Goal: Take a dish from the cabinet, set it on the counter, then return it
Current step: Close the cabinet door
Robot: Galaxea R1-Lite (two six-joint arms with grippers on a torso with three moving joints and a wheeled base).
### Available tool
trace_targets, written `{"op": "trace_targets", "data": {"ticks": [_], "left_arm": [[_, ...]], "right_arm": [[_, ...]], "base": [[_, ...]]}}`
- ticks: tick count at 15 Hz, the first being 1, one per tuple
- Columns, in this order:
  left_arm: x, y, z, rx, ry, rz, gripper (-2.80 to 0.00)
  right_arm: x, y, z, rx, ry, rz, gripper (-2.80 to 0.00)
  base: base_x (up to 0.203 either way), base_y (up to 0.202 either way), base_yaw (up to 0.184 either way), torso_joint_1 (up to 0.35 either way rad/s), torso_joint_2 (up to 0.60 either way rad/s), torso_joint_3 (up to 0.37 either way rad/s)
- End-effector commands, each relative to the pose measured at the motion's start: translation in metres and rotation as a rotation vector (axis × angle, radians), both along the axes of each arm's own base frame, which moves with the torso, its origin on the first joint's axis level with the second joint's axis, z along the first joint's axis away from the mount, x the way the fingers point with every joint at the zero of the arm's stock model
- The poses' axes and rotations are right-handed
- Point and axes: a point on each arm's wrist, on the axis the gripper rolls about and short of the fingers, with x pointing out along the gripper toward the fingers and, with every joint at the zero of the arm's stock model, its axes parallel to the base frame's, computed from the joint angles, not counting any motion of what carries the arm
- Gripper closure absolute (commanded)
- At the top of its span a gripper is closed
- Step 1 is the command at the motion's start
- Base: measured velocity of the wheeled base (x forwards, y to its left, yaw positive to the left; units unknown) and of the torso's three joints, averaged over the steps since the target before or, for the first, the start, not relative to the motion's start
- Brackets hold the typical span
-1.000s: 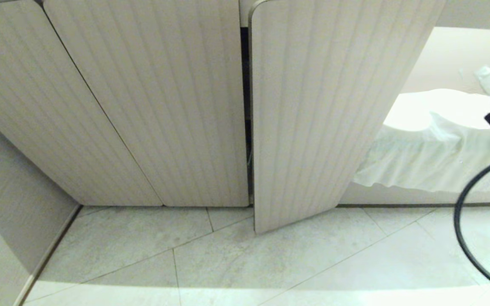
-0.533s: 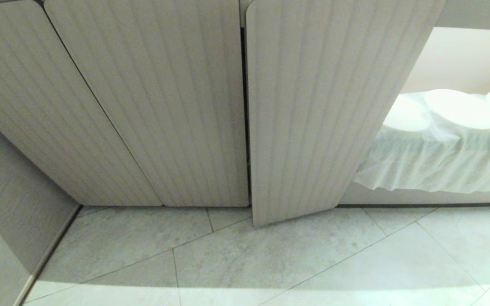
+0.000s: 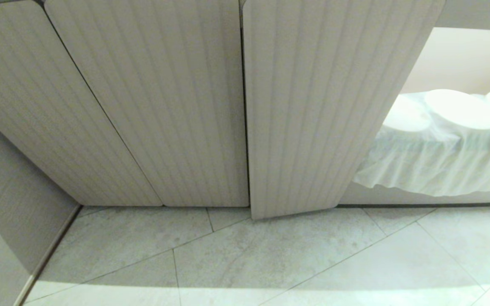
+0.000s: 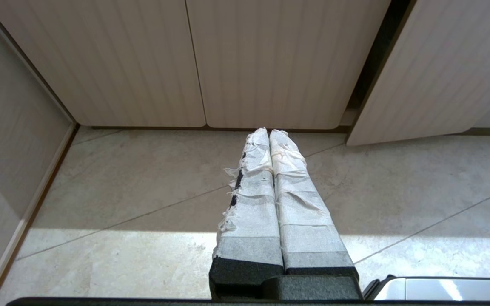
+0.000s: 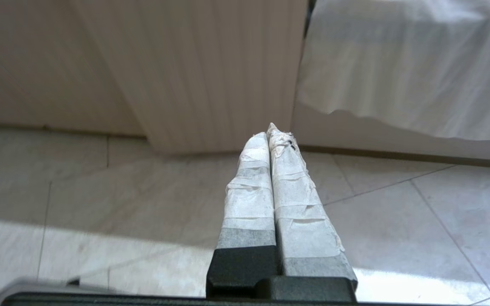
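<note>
Now the cabinet (image 3: 151, 106) door (image 3: 313, 106) is swung nearer shut at centre frame; right gripper (image 5: 270, 136), clenched empty, is withdrawn from head view; left gripper (image 4: 269, 134) clenched, parked.

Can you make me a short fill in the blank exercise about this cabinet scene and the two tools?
1. The cabinet door beside the white cloth stands slightly ____.
2. Both the left tool and the right tool have their fingers ____.
3. White round dishes rest on top of the white ____.
4. Both tools hang above the tiled ____.

Missing words: ajar; shut; cloth; floor
</note>
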Motion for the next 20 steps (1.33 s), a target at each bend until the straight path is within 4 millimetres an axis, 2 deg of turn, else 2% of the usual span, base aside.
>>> {"op": "trace_targets", "data": {"ticks": [1, 6, 8, 12, 15, 20], "left_arm": [[0.000, 0.000, 0.000, 0.000, -0.002, 0.000, 0.00], [0.000, 0.000, 0.000, 0.000, 0.000, 0.000, 0.00], [0.000, 0.000, 0.000, 0.000, 0.000, 0.000, 0.00], [0.000, 0.000, 0.000, 0.000, 0.000, 0.000, 0.00], [0.000, 0.000, 0.000, 0.000, -0.001, 0.000, 0.00], [0.000, 0.000, 0.000, 0.000, 0.000, 0.000, 0.00]], "right_arm": [[-0.015, -0.002, -0.018, -0.010, 0.010, -0.008, 0.00], [-0.017, -0.004, -0.040, -0.037, 0.218, -0.075, 0.00], [-0.019, -0.003, -0.047, -0.046, 0.284, -0.044, 0.00], [-0.016, -0.003, -0.048, -0.051, 0.346, -0.108, 0.00], [-0.020, -0.003, -0.048, -0.039, 0.292, -0.156, 0.00], [-0.035, -0.003, -0.050, -0.025, 0.099, -0.157, 0.00]], "base": [[0.000, 0.000, 0.000, 0.000, 0.00, 0.000], [0.000, 0.000, 0.000, 0.000, 0.00, 0.000], [0.000, 0.000, 0.000, 0.000, 0.00, 0.000], [0.000, 0.000, 0.000, 0.000, 0.00, 0.000], [0.000, 0.000, 0.000, 0.000, 0.00, 0.000], [0.000, 0.000, 0.000, 0.000, 0.00, 0.000]]}}
